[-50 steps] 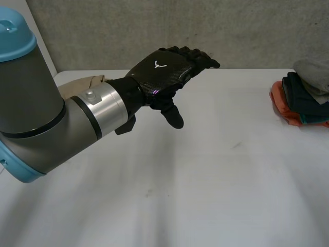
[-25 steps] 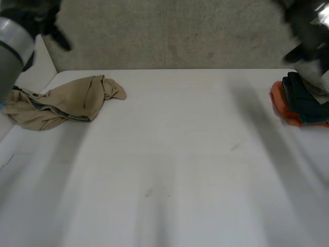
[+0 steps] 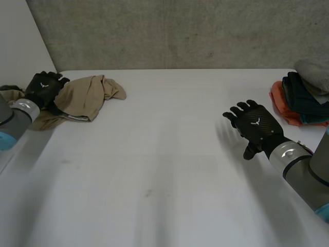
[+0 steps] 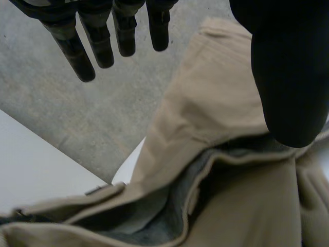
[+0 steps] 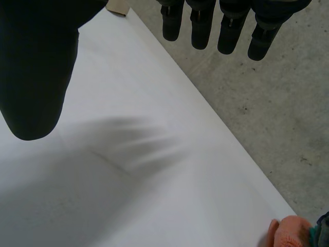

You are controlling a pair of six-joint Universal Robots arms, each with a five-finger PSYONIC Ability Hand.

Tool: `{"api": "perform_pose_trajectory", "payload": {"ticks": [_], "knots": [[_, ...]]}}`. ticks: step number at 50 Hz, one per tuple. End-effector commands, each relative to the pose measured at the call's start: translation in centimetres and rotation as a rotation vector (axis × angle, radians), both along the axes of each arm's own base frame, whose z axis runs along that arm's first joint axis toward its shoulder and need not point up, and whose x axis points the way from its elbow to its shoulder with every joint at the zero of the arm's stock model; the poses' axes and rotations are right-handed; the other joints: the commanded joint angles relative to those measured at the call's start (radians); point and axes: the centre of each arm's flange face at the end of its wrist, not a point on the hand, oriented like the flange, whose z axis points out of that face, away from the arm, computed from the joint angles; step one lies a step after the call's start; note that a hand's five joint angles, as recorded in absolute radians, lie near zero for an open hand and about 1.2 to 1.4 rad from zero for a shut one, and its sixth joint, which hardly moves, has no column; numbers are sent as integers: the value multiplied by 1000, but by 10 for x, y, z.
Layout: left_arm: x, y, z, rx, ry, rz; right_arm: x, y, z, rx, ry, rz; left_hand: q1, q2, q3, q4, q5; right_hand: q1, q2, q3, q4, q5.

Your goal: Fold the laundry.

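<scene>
Taking stock early in the work on the current piece: one garment lies unfolded, one stack looks finished, and neither hand has cloth in it.

Item 1. Left hand [image 3: 43,88], count one. It is at the far left corner of the white table [image 3: 164,175], over one end of the tan garment. The fingers are straight and held away from the thumb, and the left wrist view shows nothing pinched between them. Whether the palm touches the cloth cannot be told.

Item 2. Tan garment [image 3: 85,96], count one. It is crumpled in a heap at the table's far left corner, with one end trailing toward the table's left edge. A grey lining and a seamed edge are turned outward. It is neither spread nor folded, so by my reading all of its folding is left to do.

Item 3. Right hand [image 3: 255,126], count one. It is above the table's bare right half, short of the stack. The fingers are straight, the thumb is held wide, and it holds nothing.

Item 4. Stack of folded clothes [image 3: 303,100], count one stack. It sits at the table's far right edge. The layers that can be told apart are orange at the bottom, dark blue-green above it, and grey on top. That makes at least three pieces, though the exact number is not readable. I judge this to be the finished share of the task.

Remaining, as judged: grasp the tan garment, lay it flat on the table's open middle, fold it, and add it to the stack.
</scene>
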Motion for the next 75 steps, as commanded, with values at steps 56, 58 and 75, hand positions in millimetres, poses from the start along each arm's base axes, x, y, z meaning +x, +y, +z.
{"api": "perform_pose_trajectory", "payload": {"ticks": [56,58,75], "knots": [[-318,304,91,171,465,-579,-43,-27,26,34,-235,-320,125,128,126,128,119,-50,-37,-38,-40,-48],[-316,307,91,184,456,-579,-42,-26,26,37,-235,-319,27,30,28,30,21,-50,-37,-38,-40,-48],[-167,258,110,220,252,-197,-29,15,34,293,-172,-263,27,30,28,30,21,-50,-37,-38,-40,-48]]}}
